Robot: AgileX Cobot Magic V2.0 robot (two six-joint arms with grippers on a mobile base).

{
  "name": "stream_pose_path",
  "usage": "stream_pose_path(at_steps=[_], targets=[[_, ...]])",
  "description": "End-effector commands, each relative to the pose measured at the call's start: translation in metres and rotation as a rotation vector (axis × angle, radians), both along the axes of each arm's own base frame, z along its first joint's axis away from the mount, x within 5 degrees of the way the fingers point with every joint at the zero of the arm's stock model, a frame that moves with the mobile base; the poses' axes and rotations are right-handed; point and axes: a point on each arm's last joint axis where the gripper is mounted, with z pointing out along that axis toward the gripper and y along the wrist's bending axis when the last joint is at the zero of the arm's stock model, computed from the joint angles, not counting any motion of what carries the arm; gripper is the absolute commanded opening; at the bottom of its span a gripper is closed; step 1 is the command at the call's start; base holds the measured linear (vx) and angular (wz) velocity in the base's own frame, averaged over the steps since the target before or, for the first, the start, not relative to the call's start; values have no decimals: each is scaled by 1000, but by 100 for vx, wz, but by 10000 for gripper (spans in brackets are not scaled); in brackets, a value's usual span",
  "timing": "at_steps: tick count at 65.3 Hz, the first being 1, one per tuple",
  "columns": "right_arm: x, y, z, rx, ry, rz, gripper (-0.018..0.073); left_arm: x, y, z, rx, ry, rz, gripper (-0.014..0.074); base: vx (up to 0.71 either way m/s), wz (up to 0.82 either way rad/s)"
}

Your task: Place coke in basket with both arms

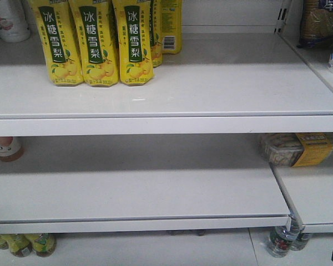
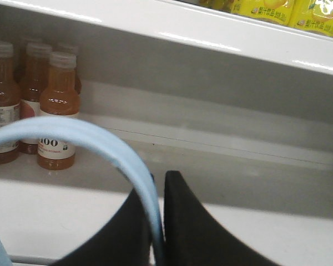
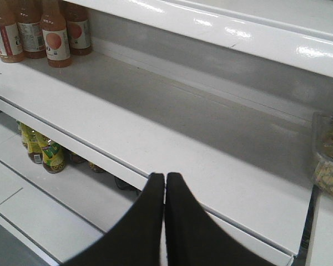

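Blue basket handle [image 2: 83, 138] between left gripper [image 2: 158, 221] fingers

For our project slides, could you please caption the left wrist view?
Left gripper shut on the basket's pale blue handle, facing a white shelf with amber drink bottles.

You're in a shop aisle.
White shelves [image 1: 155, 88] carry yellow drink bottles [image 1: 94, 41] at 11 o'clock, a packaged snack [image 1: 297, 148] at 3.

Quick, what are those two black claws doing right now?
Left gripper: shut on the pale blue plastic hoop handle.
Right gripper: shut, holding nothing.
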Motion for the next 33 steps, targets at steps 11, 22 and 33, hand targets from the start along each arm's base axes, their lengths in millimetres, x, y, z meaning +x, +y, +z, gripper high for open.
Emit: stream_pose_path(at_steps=[11,22,33], targets=[[2,0,13,36,-72,-17,-5,-2,-1,14,79,-169,-13,-6,0,0],[2,0,13,36,-72,-17,-5,-2,-1,14,79,-169,-13,-6,0,0],[2,0,13,36,-72,-17,-5,-2,-1,14,79,-169,-13,-6,0,0]])
